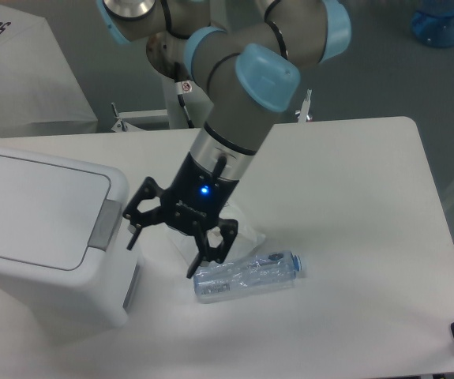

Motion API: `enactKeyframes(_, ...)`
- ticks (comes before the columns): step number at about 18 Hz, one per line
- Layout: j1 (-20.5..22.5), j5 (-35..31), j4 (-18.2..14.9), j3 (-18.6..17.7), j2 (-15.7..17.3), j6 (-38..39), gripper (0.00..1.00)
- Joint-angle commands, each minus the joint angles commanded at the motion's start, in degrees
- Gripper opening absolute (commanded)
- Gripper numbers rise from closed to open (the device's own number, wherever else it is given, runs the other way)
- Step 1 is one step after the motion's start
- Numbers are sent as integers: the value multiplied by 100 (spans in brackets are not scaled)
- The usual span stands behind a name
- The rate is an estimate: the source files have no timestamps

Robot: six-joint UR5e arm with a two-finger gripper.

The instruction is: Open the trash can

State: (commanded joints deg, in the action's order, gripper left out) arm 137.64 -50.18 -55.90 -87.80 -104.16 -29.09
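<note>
White plastic forms the trash can (41, 237), which stands at the left end of the counter (353, 205) with its flat lid shut and the grey push tab (106, 225) on the rim facing the arm. Just beside that tab hangs the black tool (162, 251), its fingers spread apart and holding nothing. A clear plastic bottle (247, 275) with a blue cap lies on its side far below the tool's nearer finger.
</note>
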Motion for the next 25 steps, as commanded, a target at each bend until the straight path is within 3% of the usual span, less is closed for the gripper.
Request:
enactKeyframes(15, -70, -26, 167, -325, 124, -9, 100)
enactKeyframes(25, -62, -26, 167, -299, 124, 0, 100)
